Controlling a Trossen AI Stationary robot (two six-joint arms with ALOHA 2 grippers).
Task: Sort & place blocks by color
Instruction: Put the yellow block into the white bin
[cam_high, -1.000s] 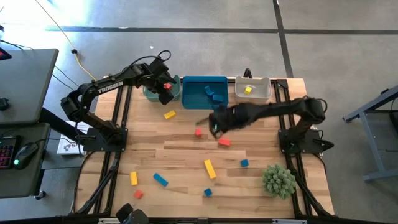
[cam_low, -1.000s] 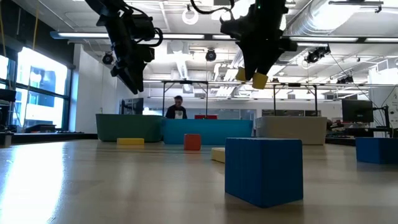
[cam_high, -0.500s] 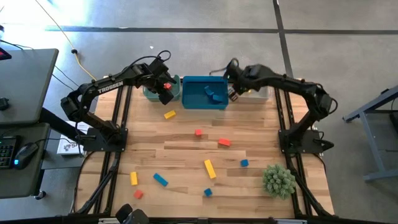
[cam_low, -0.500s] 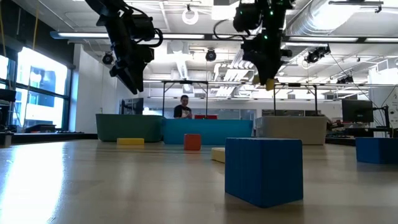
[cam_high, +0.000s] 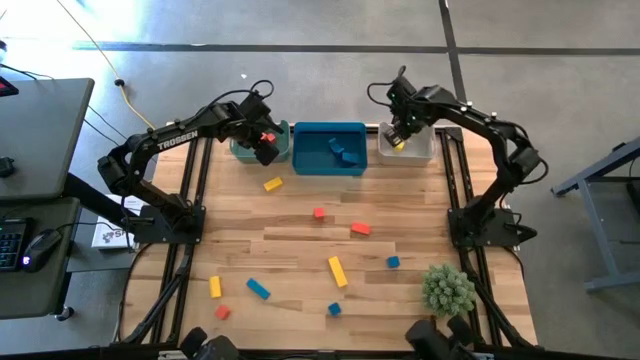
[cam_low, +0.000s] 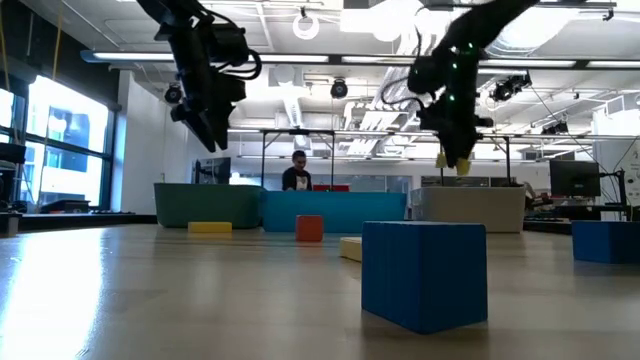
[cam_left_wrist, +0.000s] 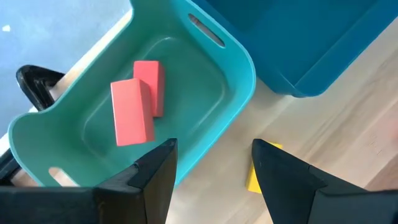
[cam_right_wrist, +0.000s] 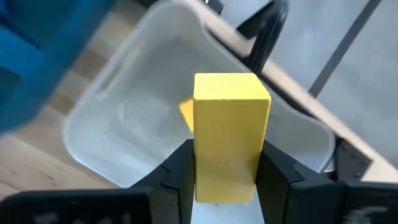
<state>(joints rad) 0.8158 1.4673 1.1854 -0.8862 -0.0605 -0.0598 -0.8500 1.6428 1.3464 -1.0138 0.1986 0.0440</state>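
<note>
One yellow block (cam_right_wrist: 231, 134) is clamped between the fingers of the right gripper (cam_high: 398, 135) and is held over the pale grey bin (cam_high: 420, 152) at the upper right of the high view, where another yellow piece (cam_right_wrist: 186, 112) already lies. It is judged to be light, stiff and smooth, so a grip on two flat opposite faces near the middle should hold it without slipping. Two red blocks (cam_left_wrist: 138, 99) lie side by side in the teal bin (cam_left_wrist: 239, 62) at the upper left, and the left gripper (cam_high: 264, 146) hangs above this bin with its jaws apart and nothing between them. Between the two bins stands a blue bin (cam_high: 310, 163) with blue pieces inside. More blocks are spread on the wooden table (cam_high: 300, 240): a yellow bar (cam_high: 337, 271) near the lower middle, a red bar (cam_high: 360, 229) and a small red cube (cam_high: 319, 212) in the centre, a blue cube (cam_high: 393, 262) toward the right. A green spiky plant (cam_high: 447, 289) is seen at the lower right. On the left arm the white word "TROSSEN" (cam_high: 175, 133) can be read.
</note>
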